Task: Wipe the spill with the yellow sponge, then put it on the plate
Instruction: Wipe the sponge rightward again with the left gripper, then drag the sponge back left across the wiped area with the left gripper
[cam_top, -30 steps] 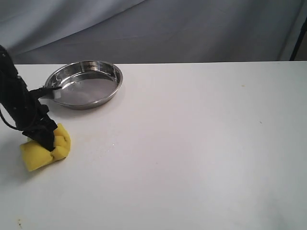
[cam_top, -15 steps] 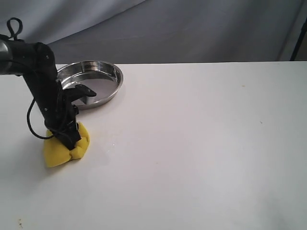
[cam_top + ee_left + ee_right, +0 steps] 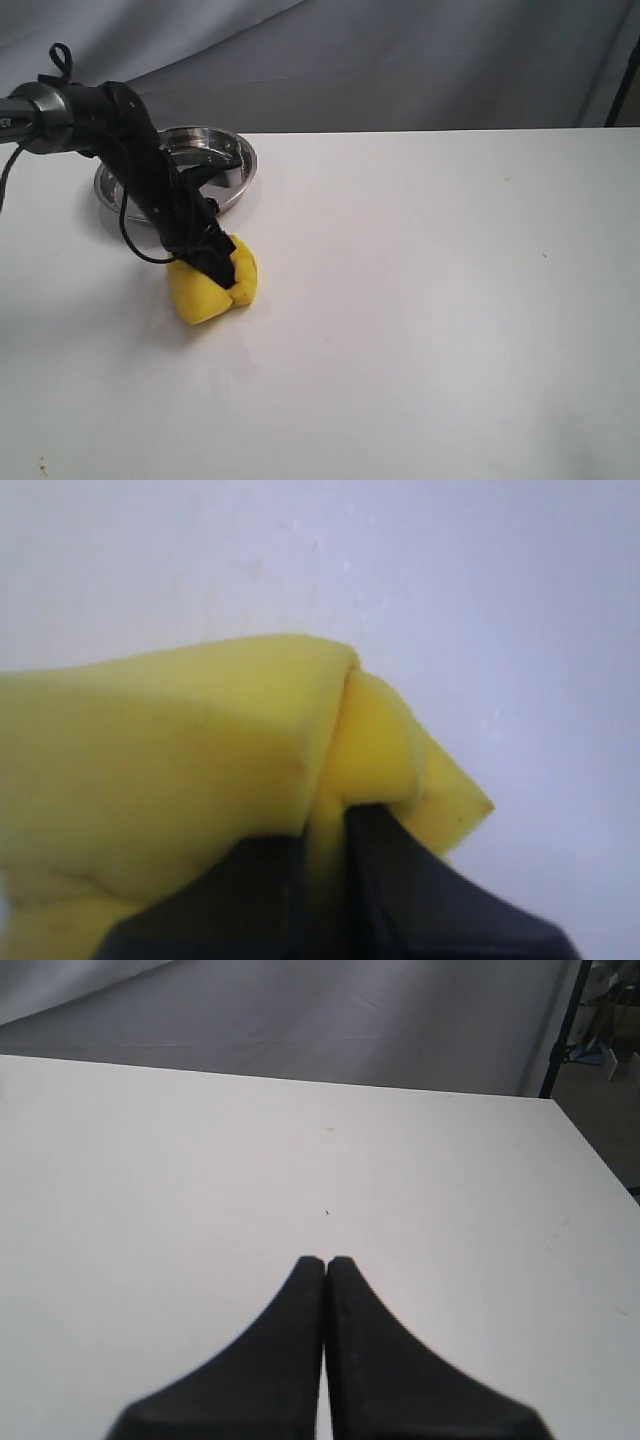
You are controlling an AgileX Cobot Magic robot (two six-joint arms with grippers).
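Jaws of the left gripper [image 3: 218,262] are squeezing the yellow sponge [image 3: 205,292] nearly shut, creasing the foam deeply. That is probably so the sponge is not slipping while it is rubbing along the worktop [image 3: 430,300]. The sponge is sitting near the plate [image 3: 243,170], just in front of its rim. The right gripper [image 3: 325,1262] is keeping its jaws closed on nothing. No spill is showing clearly. Compared with a second ago, arm and sponge are sitting closer to the plate's front, and the arm is now crossing over the plate.
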